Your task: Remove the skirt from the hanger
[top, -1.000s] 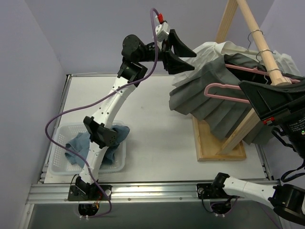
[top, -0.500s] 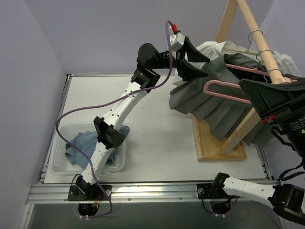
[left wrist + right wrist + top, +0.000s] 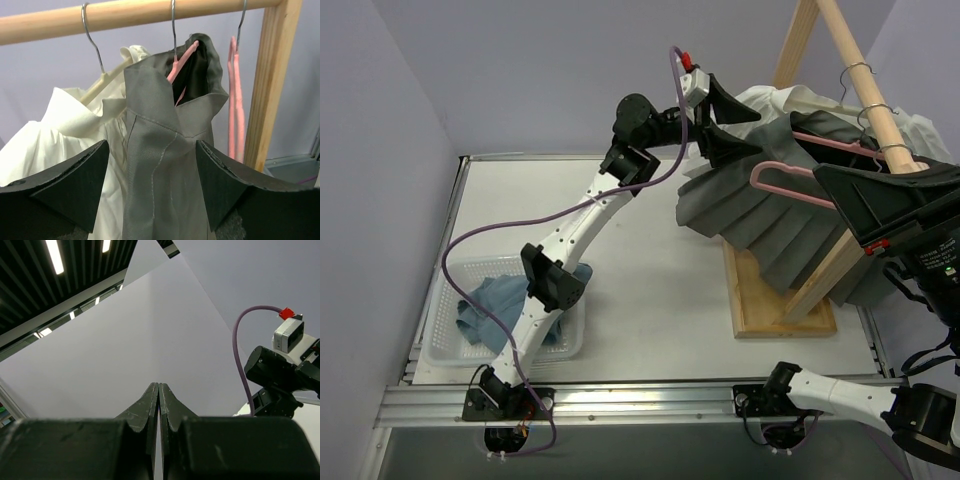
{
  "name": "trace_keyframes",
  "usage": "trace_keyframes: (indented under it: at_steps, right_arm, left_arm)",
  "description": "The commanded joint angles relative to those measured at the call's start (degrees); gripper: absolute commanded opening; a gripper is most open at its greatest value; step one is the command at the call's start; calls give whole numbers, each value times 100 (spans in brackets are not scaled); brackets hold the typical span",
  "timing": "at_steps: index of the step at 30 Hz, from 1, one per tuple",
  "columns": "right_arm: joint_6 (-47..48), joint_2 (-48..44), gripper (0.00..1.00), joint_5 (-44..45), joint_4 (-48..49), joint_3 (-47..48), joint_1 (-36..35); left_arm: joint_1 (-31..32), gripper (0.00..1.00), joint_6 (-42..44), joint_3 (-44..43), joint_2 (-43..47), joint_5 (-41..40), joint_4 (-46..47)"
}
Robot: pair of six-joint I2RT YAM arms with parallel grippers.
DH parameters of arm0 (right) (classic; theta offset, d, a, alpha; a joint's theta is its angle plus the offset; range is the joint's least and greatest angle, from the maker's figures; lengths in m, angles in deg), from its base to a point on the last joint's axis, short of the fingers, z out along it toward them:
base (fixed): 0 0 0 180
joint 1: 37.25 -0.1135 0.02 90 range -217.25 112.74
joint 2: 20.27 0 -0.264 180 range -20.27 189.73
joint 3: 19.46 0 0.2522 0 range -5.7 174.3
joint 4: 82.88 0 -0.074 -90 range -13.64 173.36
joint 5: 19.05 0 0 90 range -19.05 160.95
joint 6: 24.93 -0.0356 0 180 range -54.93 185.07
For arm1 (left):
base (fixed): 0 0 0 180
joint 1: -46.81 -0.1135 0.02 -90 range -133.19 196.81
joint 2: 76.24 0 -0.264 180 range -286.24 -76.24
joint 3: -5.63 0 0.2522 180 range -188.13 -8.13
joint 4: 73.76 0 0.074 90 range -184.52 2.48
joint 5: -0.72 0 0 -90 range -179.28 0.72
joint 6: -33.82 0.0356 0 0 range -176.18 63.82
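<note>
Wooden rack (image 3: 765,312) blocks the far right corner. White shirt (image 3: 65,130), grey skirt (image 3: 160,170) and a bare pink hanger (image 3: 233,100) crowd its rail (image 3: 130,17), gaps narrow. Basket (image 3: 440,320) fills the near left corner. Worktop (image 3: 660,290) middle and far left corner lie open.

Left arm (image 3: 575,222): white links marked with small dark dots, black joint housings. I see a purple cable (image 3: 470,240) running along it to a red plug (image 3: 687,57) on the pale wrist camera (image 3: 696,86). Left fingers (image 3: 65,187): black, wedge-shaped, rough-edged. Right arm (image 3: 840,392): white link, black wrist block with a red mark (image 3: 883,247). Right fingers (image 3: 149,405): black, tapered.
</note>
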Motion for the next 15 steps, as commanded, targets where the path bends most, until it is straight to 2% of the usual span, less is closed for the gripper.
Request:
trace_keyframes:
  at_steps: [1,9,15]
  right_arm:
    - [-13,79,0,-60,390,32,-22]
    - [13,53,0,-60,390,-3,-22]
    - [5,-26,0,-60,399,-21,-22]
  left_arm:
    - [61,79,121,-131,-171,-104,95]
    - [280,78,165,-342,-373,-200,148]
    - [333,69,95,-192,-224,-306,305]
